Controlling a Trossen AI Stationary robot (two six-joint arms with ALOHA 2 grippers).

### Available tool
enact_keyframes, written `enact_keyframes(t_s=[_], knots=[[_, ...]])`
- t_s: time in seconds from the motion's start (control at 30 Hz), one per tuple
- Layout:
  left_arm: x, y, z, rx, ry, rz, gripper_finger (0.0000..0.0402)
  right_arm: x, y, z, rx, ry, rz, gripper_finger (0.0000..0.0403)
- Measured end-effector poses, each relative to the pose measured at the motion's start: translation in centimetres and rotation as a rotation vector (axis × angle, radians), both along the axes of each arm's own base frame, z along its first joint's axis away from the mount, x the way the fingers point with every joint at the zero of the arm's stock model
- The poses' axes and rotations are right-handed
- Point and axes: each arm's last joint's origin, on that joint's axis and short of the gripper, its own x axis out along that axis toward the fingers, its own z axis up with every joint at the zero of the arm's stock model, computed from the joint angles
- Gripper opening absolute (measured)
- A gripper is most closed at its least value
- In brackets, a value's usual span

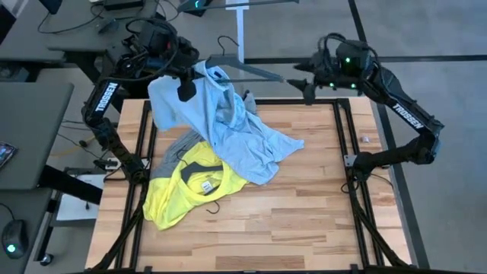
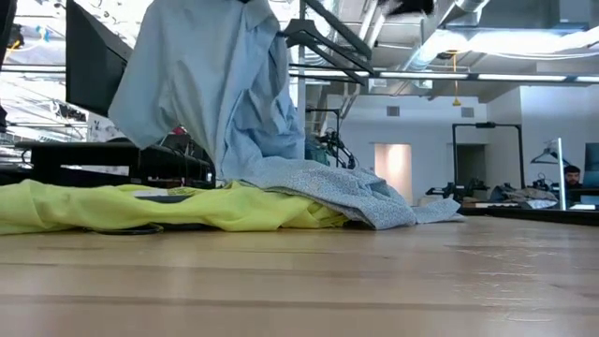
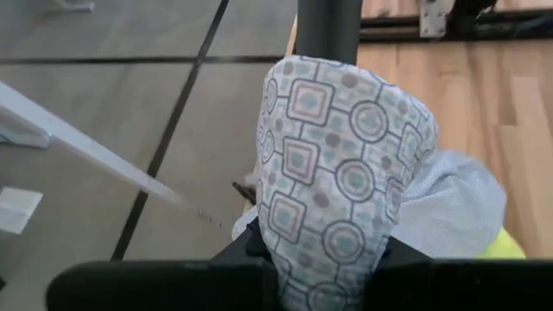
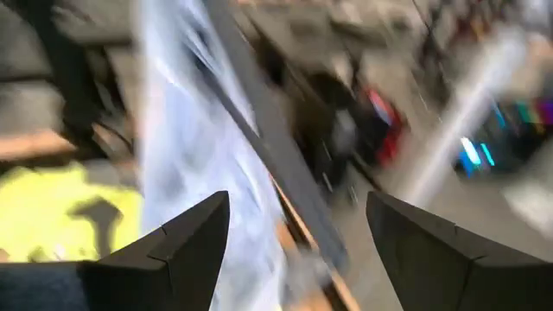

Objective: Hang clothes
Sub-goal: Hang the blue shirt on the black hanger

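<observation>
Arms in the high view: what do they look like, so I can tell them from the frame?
Both are dark, jointed arms with white TROSSEN lettering along a link, on the left arm and right arm. Black cables loop around the left arm's wrist; green lights glow near the right pincer.

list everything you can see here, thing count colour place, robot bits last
pale light-blue collared button shirt: one, light blue with a patterned inner lining, lifted at the table's far left, its lower part draped over the other clothes
bright neon-yellow T-shirt: one, neon yellow, flat on the table's left side
grey T-shirt: one, grey, mostly hidden between the other two garments
thin black hangers: more than one, black, one above the far edge, partly in the blue shirt
wooden table: one, light wood, black-framed
left gripper: shut on the blue shirt, holding it up
right gripper: open, just right of the raised hanger, holding nothing
</observation>
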Motion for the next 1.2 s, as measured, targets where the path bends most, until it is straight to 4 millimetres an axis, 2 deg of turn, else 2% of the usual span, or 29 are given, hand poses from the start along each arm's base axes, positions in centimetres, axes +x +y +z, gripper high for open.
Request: enact_keyframes(t_s=[0.1,0.2,0.33,0.43,0.53,0.67,0.83,0.93,1.07,1.2], knots=[[-0.6,-0.5,0.5,0.002,-0.029,0.0,0.0026,-0.7,-0.3,-2.9,0.145,0.133,-0.051,0.026],[-0.7,-0.6,1.0,0.026,-0.071,0.011,0.0026,-0.2,0.1,-6.9,0.263,0.114,-0.032,0.026],[-0.6,-0.5,1.6,0.04,-0.131,0.027,0.0026,2.4,1.4,-12.6,0.31,-0.144,0.018,0.026],[-0.3,-0.2,1.6,0.04,-0.145,0.047,0.0026,5.1,2.6,-15.2,0.229,-0.421,0.068,0.026],[0.4,0.4,1.5,0.03,-0.17,0.08,0.0026,7.7,3.4,-16.9,0.091,-0.562,0.062,0.026],[1.3,1.2,1.1,0.035,-0.183,0.109,0.0026,11.3,3.6,-17.8,-0.035,-0.604,0.033,0.026],[1.9,1.8,0.8,0.057,-0.171,0.153,0.0026,15.0,3.0,-16.3,-0.053,-0.619,-0.013,0.026],[2.2,1.8,0.9,0.062,-0.194,0.164,0.0026,16.8,2.4,-15.4,-0.076,-0.543,-0.122,0.026],[2.3,1.7,0.9,0.069,-0.187,0.147,0.0026,18.3,1.6,-16.6,-0.061,-0.37,-0.211,0.026],[2.4,1.4,0.9,0.082,-0.169,0.129,0.0026,18.2,0.7,-16.9,-0.042,-0.353,-0.248,0.0254]])
